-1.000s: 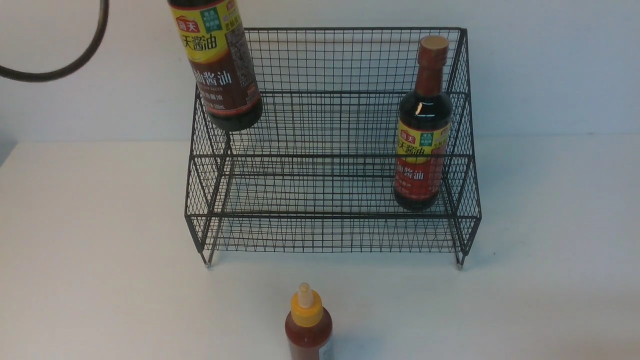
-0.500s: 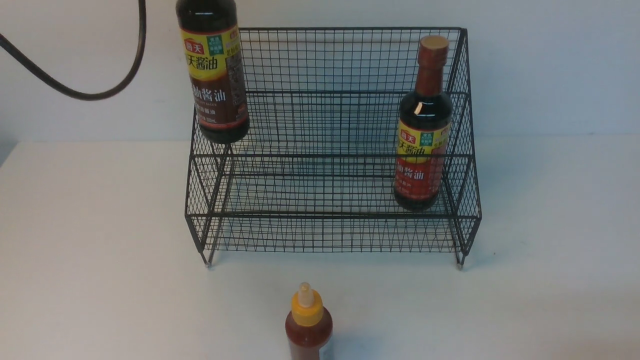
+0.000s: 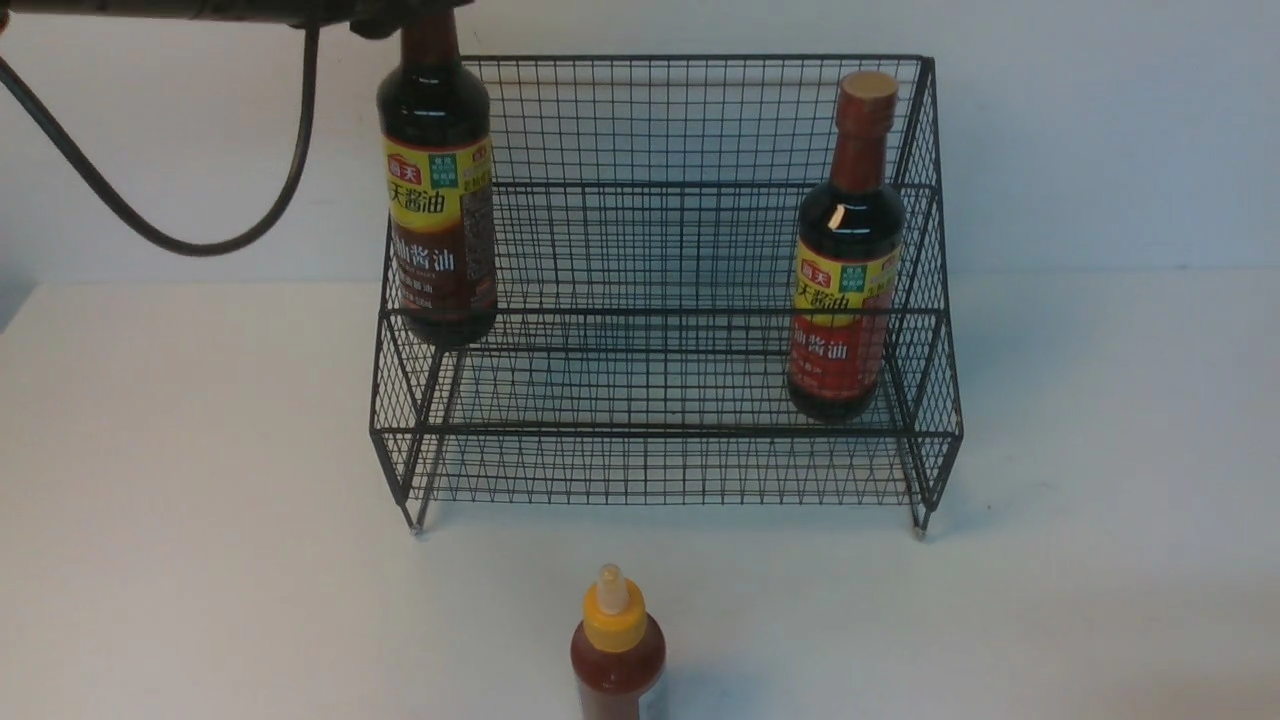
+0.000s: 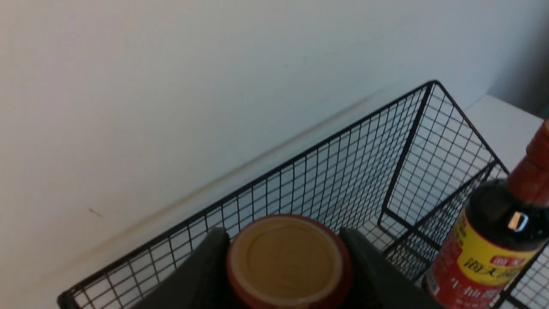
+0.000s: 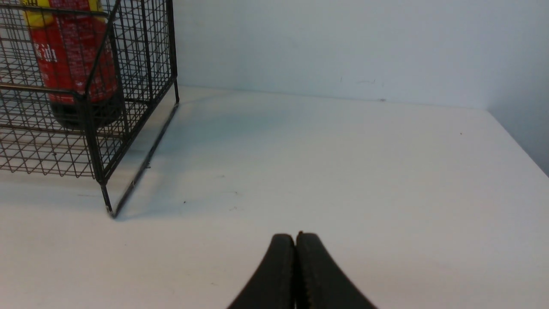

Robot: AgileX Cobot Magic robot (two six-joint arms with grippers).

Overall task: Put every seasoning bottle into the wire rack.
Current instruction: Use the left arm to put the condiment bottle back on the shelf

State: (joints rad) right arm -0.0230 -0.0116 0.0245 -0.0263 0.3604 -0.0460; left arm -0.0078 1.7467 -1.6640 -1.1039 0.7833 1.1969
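Note:
My left gripper (image 3: 425, 15) is shut on the neck of a tall dark soy-sauce bottle (image 3: 440, 230) and holds it upright at the left end of the black wire rack (image 3: 660, 432). The bottle's base hangs above the lower tier. In the left wrist view the fingers (image 4: 212, 262) clamp just under its tan cap (image 4: 287, 257). A second soy-sauce bottle (image 3: 845, 300) stands in the lower tier at the right end. The small red sauce bottle (image 3: 617, 655) with a yellow nozzle cap stands on the table in front of the rack. My right gripper (image 5: 295, 240) is shut and empty, low over the table.
A black cable (image 3: 200, 235) hangs from the left arm, left of the rack. The wall stands close behind the rack. In the right wrist view the rack's right corner (image 5: 92, 141) and the standing soy-sauce bottle (image 5: 73, 56) show, with the white table (image 5: 343, 171) beside them.
My left gripper has brought its soy-sauce bottle down, from tilted and high to upright, with its base now near the rack's step edge. The cable has swung with it. Nothing else has moved.

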